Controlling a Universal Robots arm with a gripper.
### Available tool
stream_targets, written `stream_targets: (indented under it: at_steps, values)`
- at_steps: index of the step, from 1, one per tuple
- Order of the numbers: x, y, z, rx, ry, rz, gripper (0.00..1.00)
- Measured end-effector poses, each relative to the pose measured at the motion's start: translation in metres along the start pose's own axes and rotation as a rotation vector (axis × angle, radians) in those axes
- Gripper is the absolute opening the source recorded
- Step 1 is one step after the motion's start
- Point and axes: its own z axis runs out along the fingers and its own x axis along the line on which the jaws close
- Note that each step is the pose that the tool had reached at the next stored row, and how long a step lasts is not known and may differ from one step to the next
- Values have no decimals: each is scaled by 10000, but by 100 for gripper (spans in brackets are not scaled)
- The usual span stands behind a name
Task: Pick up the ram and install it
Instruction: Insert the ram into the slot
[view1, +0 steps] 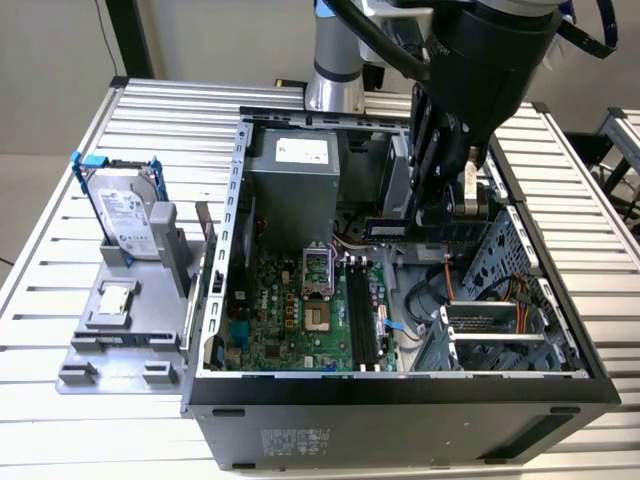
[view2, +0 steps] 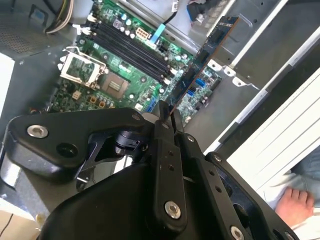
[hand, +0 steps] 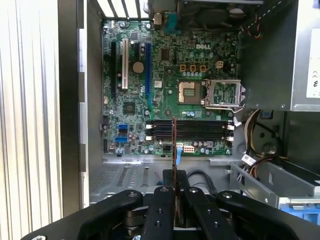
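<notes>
A slatted metal desk (view1: 60, 150) carries an open computer case (view1: 400, 390), which stands at the middle of the desk. The robot arm (view1: 500, 50) reaches down into the case from the desk's far edge. Inside the case a grey power supply (view1: 295, 185) sits at the far end. The green motherboard (view1: 290, 320) lies flat on the case floor and shows in both wrist views (hand: 165, 85) (view2: 125, 75).

Toward the desk's edge on the exterior view's left, a grey fixture (view1: 110, 340) holds a silver hard drive (view1: 125, 215) upright in a blue-clipped frame.

The tool (view1: 455, 200) hangs over the case's drive-cage side. In both wrist views (hand: 175, 185) (view2: 165, 112) its fingers are clenched on the ram (hand: 174, 145). The ram (view2: 205, 55) is held on edge and juts out from the fingertips, raised above the motherboard and apart from it.

The black memory slots (hand: 192, 129) lie beside the processor socket (hand: 191, 91), whose silver latch frame stands open. A small square silver chip (view1: 117, 297) rests on the fixture, below the hard drive.
</notes>
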Motion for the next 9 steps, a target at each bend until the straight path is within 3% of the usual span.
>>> stream_targets:
  at_steps: [5,9]
  values:
    - [-146,1,9,0,0,7,0]
    - [-210,1,17,3,-1,79,0]
